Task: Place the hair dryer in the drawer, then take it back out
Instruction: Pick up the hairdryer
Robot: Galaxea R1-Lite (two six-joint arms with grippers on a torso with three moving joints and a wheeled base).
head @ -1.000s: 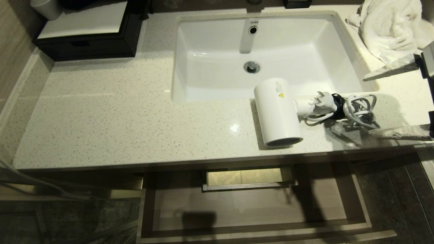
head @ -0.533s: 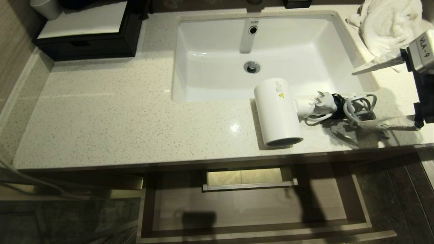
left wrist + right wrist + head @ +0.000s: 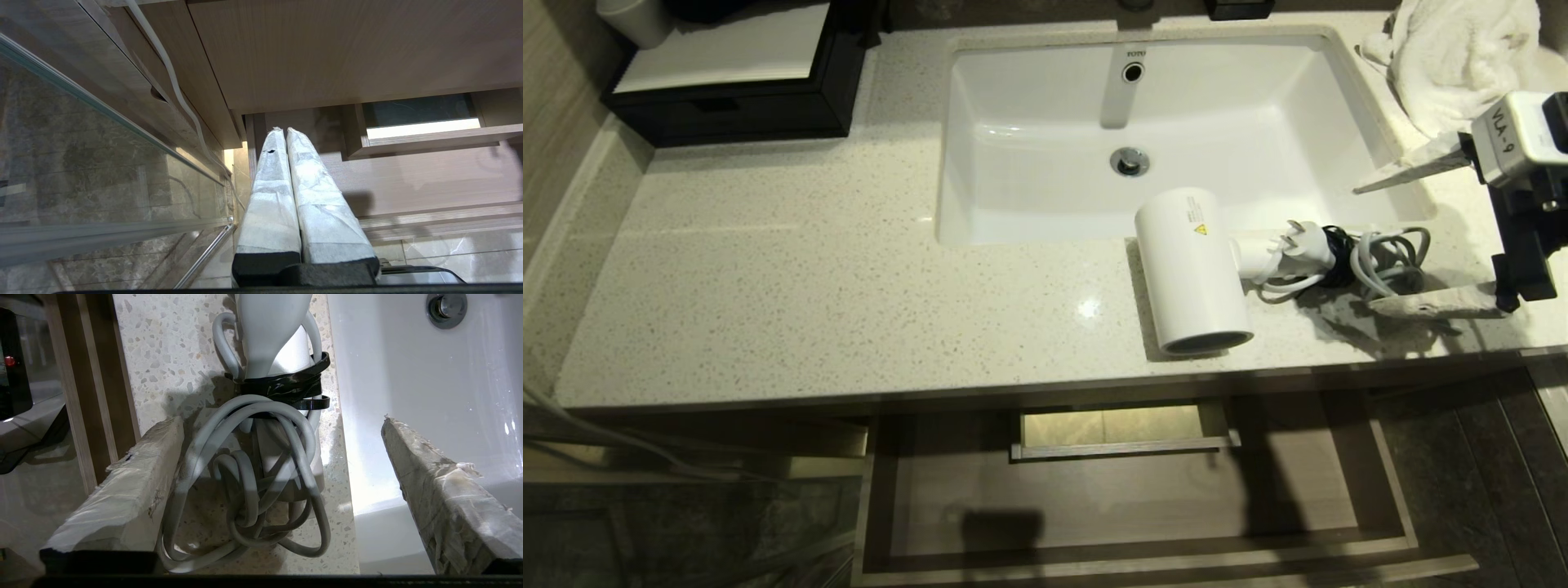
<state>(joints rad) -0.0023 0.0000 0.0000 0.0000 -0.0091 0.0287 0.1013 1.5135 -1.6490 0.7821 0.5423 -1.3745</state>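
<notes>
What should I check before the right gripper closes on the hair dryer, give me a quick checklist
1. Right gripper open wide: ok, its fingers stand far apart in the right wrist view.
2. Hair dryer lying free on the countertop, just in front of the sink: ok.
3. Handle lined up between the fingers: cannot tell; the coiled cord sits between them and hides most of it.
4. Fingers far enough in to close on the handle: not ok, the head view shows the tips only at the cord's outer loops.
5. Drawer pulled open, with room for the dryer: ok.
6. Left gripper out of the way: ok, shut, hanging low beside the drawer.
</notes>
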